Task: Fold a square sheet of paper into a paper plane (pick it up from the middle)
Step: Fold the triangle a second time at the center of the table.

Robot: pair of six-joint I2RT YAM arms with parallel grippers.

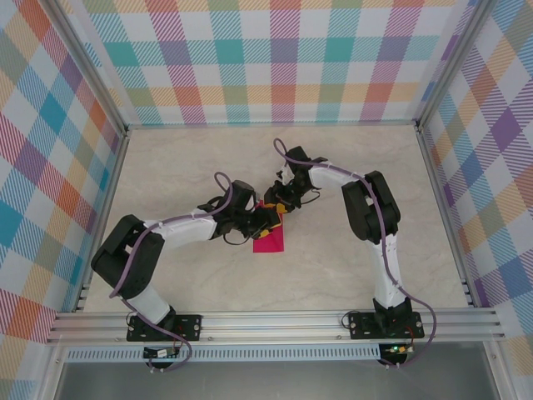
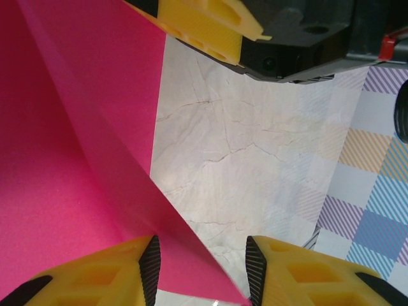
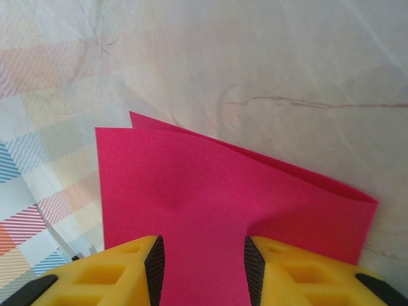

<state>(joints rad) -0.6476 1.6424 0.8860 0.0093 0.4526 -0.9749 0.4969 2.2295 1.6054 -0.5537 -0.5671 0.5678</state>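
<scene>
Looking from the top, the paper (image 1: 269, 240) is near the middle of the table (image 1: 358, 167). It has bare top on every side, and the checked walls (image 1: 283, 67) are far off. The paper is bright pink and folded into two layers, with a slanting crease and sharp corners. Both arms meet at its 12 o'clock. The left gripper (image 2: 203, 252) has its jaws apart, and the paper reaches in between them from 9 o'clock. The right gripper (image 3: 203, 252) has its jaws apart too, with the paper lying across the gap.
</scene>
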